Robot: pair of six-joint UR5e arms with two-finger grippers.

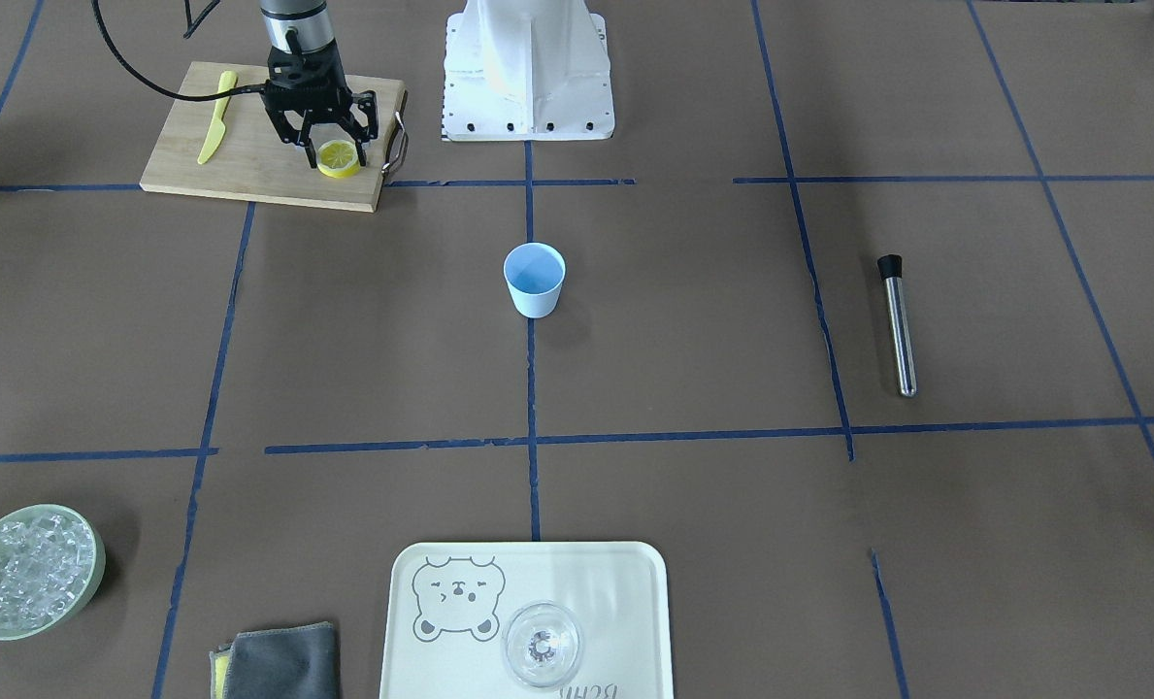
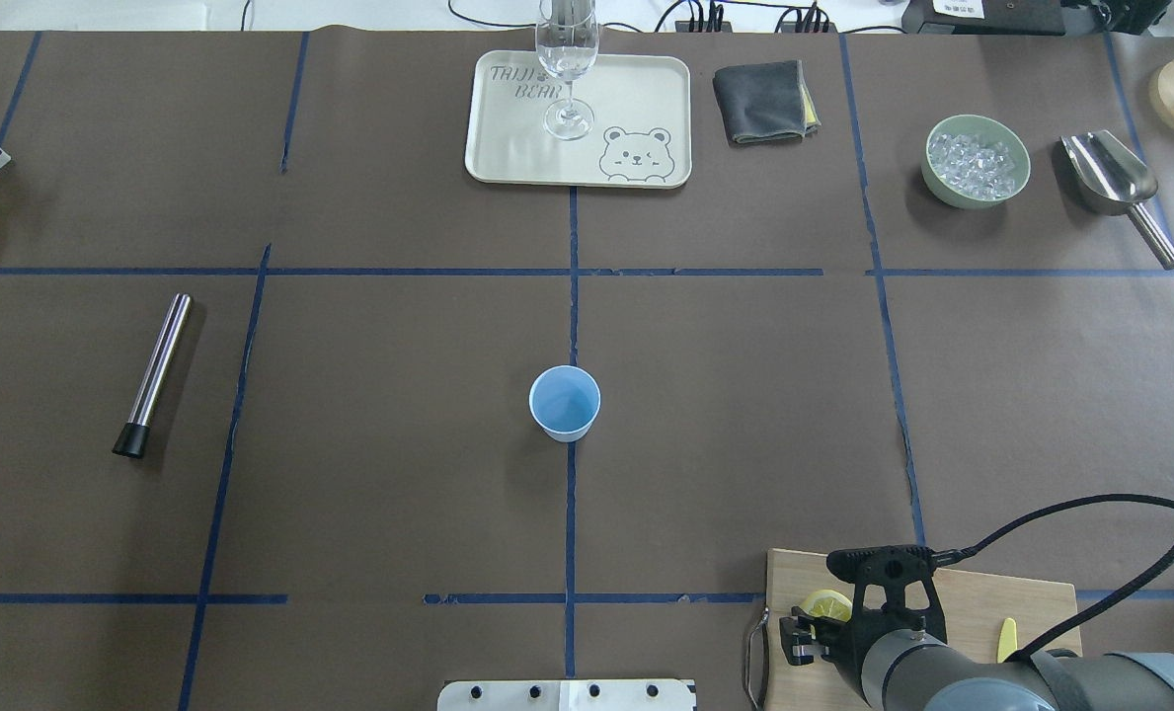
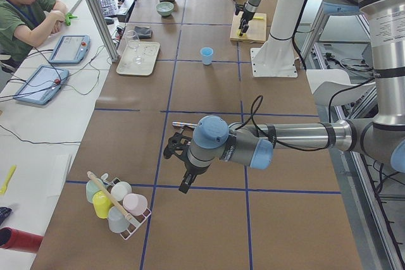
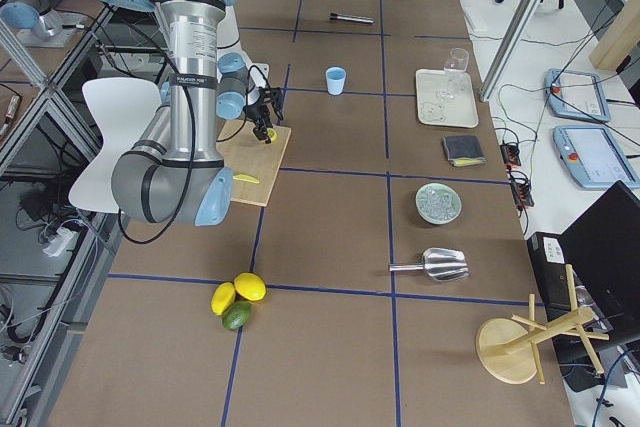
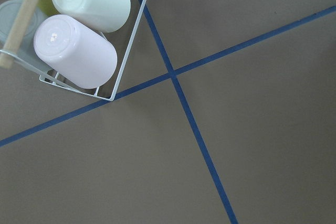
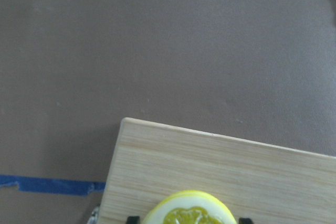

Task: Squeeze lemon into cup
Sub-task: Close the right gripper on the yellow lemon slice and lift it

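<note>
A yellow lemon slice [image 1: 338, 157] lies on the wooden cutting board [image 1: 247, 160] near its corner. My right gripper [image 1: 329, 146] is low over it, open, with one finger on each side of the slice. The right wrist view shows the slice [image 6: 188, 212] at its bottom edge between two dark fingertips [image 6: 133, 219]. The pale-blue cup [image 1: 534, 280] stands upright at the table's middle [image 2: 565, 402], well apart from the board. My left gripper [image 3: 180, 165] hangs above the table near a rack of cups; it is open.
A yellow plastic knife [image 1: 215, 116] lies on the board. A steel muddler [image 1: 898, 325], a bear tray [image 1: 421, 670] with a clear glass [image 1: 542, 645], a green bowl of ice [image 1: 28, 582] and a grey cloth [image 1: 280, 665] stand around. A wire cup rack [image 5: 126, 45] sits below the left wrist.
</note>
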